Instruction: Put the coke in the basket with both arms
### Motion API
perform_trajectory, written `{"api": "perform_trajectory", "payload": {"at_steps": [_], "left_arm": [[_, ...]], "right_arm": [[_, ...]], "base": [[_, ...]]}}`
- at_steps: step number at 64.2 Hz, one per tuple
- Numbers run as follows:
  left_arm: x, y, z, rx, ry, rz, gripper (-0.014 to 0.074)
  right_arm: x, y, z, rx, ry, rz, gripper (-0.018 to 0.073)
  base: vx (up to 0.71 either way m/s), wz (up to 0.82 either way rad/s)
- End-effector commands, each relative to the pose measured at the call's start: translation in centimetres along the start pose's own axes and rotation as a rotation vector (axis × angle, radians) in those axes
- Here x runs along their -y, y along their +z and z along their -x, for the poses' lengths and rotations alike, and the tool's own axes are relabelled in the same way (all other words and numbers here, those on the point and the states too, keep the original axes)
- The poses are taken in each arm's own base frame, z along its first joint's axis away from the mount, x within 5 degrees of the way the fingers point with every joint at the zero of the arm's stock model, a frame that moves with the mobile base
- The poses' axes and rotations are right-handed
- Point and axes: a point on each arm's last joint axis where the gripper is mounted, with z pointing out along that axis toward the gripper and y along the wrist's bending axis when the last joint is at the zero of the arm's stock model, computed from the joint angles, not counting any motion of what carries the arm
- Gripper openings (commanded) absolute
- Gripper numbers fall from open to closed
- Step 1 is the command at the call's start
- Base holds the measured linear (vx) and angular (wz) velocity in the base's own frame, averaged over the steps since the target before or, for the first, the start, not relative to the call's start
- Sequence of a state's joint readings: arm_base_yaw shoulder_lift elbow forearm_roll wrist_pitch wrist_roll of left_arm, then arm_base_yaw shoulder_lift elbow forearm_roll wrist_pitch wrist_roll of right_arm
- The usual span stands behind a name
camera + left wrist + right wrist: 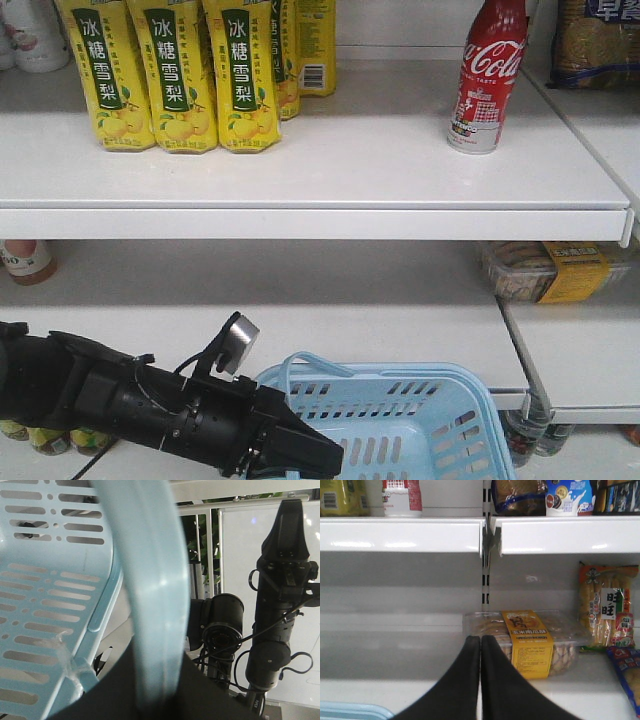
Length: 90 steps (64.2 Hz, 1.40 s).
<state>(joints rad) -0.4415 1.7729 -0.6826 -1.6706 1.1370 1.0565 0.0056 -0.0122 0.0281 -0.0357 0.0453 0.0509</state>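
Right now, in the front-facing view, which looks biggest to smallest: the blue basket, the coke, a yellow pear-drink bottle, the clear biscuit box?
1. basket, nearest the camera and cut off by the frame.
2. yellow pear-drink bottle and coke: about alike, tops cropped.
3. clear biscuit box, partly hidden.

Bright, even light glares on the white shelf edge point(400, 536), while the near basket handle point(155, 595) is blurred.
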Motion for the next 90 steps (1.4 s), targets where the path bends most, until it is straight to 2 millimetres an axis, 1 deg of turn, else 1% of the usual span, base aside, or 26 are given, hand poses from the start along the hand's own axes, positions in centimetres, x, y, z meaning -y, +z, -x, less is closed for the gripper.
{"api": "perform_trajectory", "payload": {"at_steps": [1,11,18,25,38,45,53,60,78,84,90], "left_arm": [[2.6,-0.6,0.6,0.053,0.038,-0.135,-0.0007],[2.6,-0.6,0.6,0.053,0.038,-0.135,-0.0007],[2.6,-0.6,0.6,0.053,0.038,-0.135,-0.0007],[2.6,-0.6,0.6,0.053,0.038,-0.135,-0.0007],[2.6,-0.6,0.6,0.053,0.038,-0.135,-0.0007],[2.6,-0.6,0.6,0.053,0.038,-0.135,-0.0007],[2.6,-0.6,0.6,0.053,0.038,-0.135,-0.0007],[2.6,-0.6,0.6,0.053,0.038,-0.135,-0.0007],[2.6,-0.6,0.6,0.053,0.038,-0.135,-0.0007],[2.6,-0.6,0.6,0.053,0.038,-0.135,-0.0007],[2.6,-0.6,0.6,0.053,0.038,-0.135,-0.0007]], "right_arm": [[0.0,-0.2,1.1,0.114,0.002,0.003,-0.0009],[-0.1,-0.6,4.1,0.111,0.013,0.001,-0.0009],[-0.1,-0.2,6.2,0.085,0.014,0.0,-0.0009],[-0.1,0.7,8.3,0.059,0.026,0.0,-0.0009],[-0.2,3.1,11.6,-0.014,0.016,-0.003,-0.0009],[-0.2,4.4,12.8,-0.031,0.018,-0.003,-0.0009],[-0.2,5.6,13.0,-0.023,0.016,-0.002,-0.0009],[-0.2,6.1,12.8,-0.045,0.028,-0.002,-0.0009],[-0.2,6.2,12.8,-0.04,0.026,-0.002,-0.0001],[-0.2,6.2,12.8,-0.04,0.026,-0.002,0.0019],[-0.2,6.2,12.8,-0.037,0.026,-0.002,0.006]], "base": [[0.0,0.0],[0.0,0.0],[0.0,0.0],[0.0,0.0],[0.0,0.0],[0.0,0.0],[0.0,0.0],[0.0,0.0],[0.0,0.0],[0.0,0.0],[0.0,0.0]]}}
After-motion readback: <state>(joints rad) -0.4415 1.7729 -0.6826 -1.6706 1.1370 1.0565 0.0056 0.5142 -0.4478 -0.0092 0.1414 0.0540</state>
